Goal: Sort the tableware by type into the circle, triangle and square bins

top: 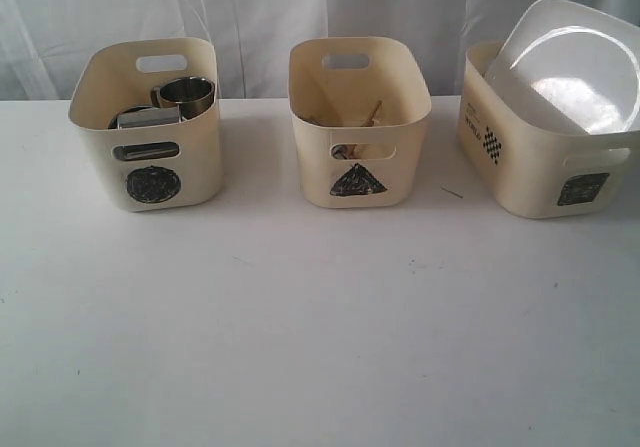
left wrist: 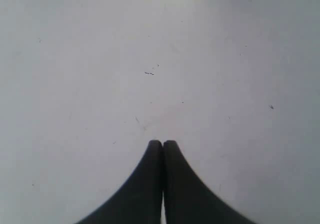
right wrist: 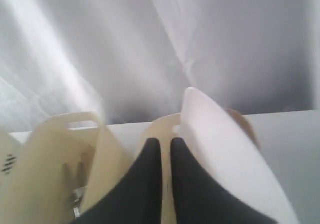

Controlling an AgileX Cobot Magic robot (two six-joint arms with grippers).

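All three bins sit in a row on the white surface (top: 320, 317). A steel mug (top: 187, 95) pokes out of the circle bin (top: 195, 162), chopsticks (top: 374, 113) lie in the triangle bin (top: 400, 167), and the big white plate (top: 575, 67) leans tilted in the square bin (top: 525, 162) (well above its rim). The left gripper (left wrist: 162, 145) hangs over bare surface, jaws clenched on nothing. The right gripper (right wrist: 165, 143), jaws also pressed together, is away from the plate.

Right gripper (right wrist: 166, 151): black fingers close together, thin gap, nothing held. Large white square plate (right wrist: 225, 154): tilted, standing out of a cream bin (right wrist: 162, 123). Second cream bin (right wrist: 55, 154) beside it, handle slot in its wall, contents blurred. White curtain (right wrist: 150, 43) behind.
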